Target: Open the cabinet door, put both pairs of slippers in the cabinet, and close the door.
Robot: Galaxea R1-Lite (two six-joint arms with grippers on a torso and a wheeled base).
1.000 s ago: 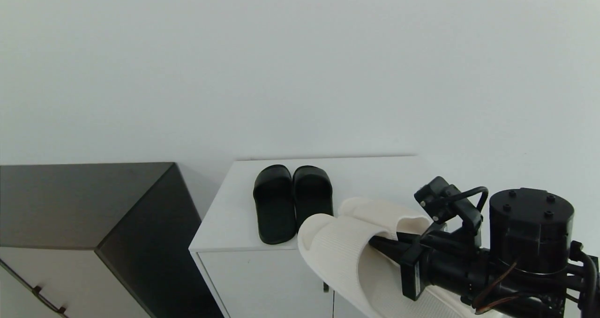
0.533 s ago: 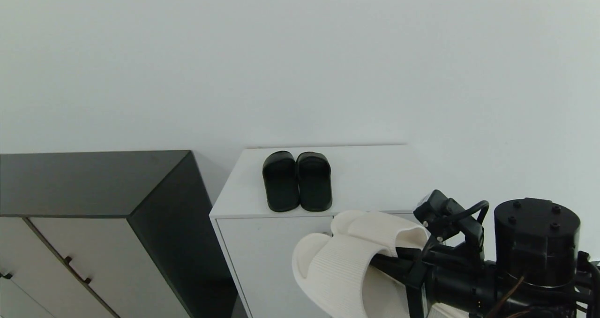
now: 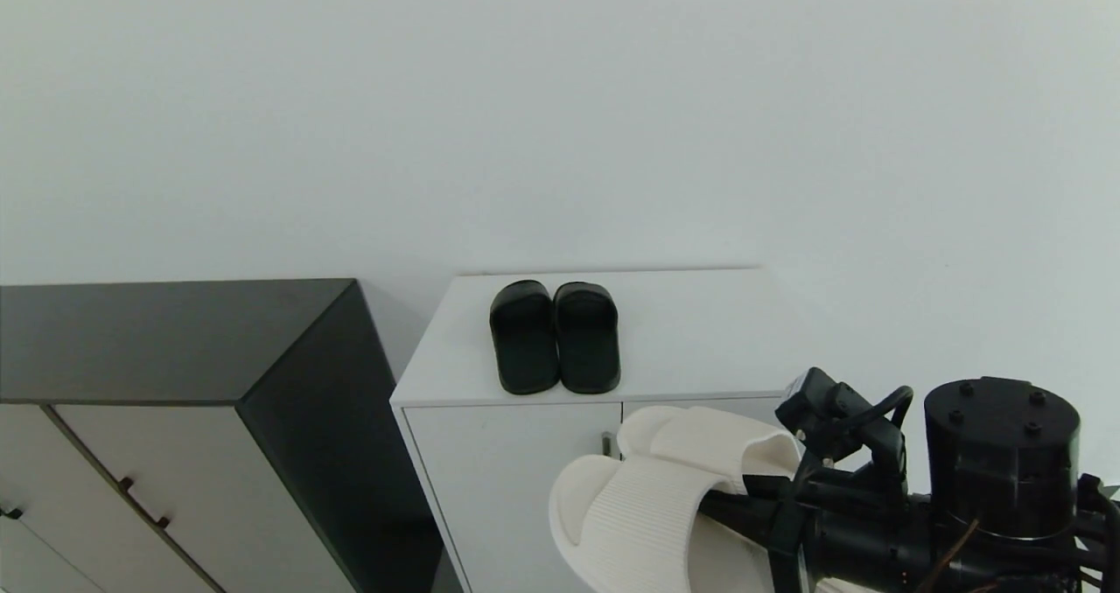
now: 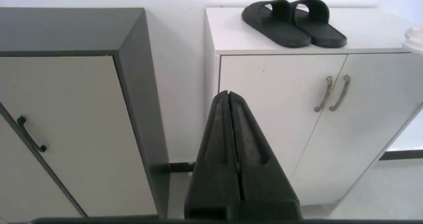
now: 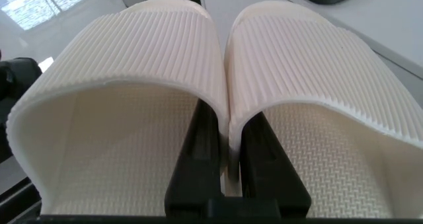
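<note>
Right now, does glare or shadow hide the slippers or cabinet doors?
Head view: even light, a soft shadow on the wall between the dark cabinet and the white cabinet; black slippers show plainly. Left wrist view: no glare on the door handles. Right wrist view: a bright patch on the floor beside the white slippers, not over them.

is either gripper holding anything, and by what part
The right gripper holds the white slippers, one finger under each strap, pinching their inner sides together. The left gripper is shut, empty.

A pair of black slippers (image 3: 555,337) lies atop the white cabinet (image 3: 700,339).
</note>
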